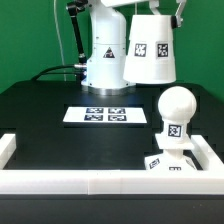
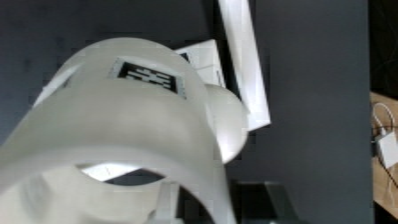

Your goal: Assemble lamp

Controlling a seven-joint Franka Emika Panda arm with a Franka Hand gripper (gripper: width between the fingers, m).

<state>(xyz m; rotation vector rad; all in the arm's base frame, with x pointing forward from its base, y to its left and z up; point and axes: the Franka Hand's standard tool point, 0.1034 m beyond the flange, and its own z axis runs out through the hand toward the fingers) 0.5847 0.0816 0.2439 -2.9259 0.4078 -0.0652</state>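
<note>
My gripper (image 1: 165, 10) is shut on the rim of the white tapered shade (image 1: 150, 48) and holds it high in the air, at the top right of the exterior view. The shade carries two square tags. Below it and nearer the front, the round ball bulb (image 1: 176, 108) stands upright on the low square base (image 1: 166, 163), inside the right corner of the white frame. In the wrist view the shade (image 2: 125, 130) fills most of the picture, with my gripper (image 2: 217, 205) clamped across its wall. The bulb and base show just beyond the shade there.
The marker board (image 1: 105, 116) lies flat in the middle of the black table. A white frame wall (image 1: 60, 181) runs along the front and up the right side (image 1: 210, 152). It shows as a white bar (image 2: 242, 60) in the wrist view. The arm's white base (image 1: 103, 60) stands behind.
</note>
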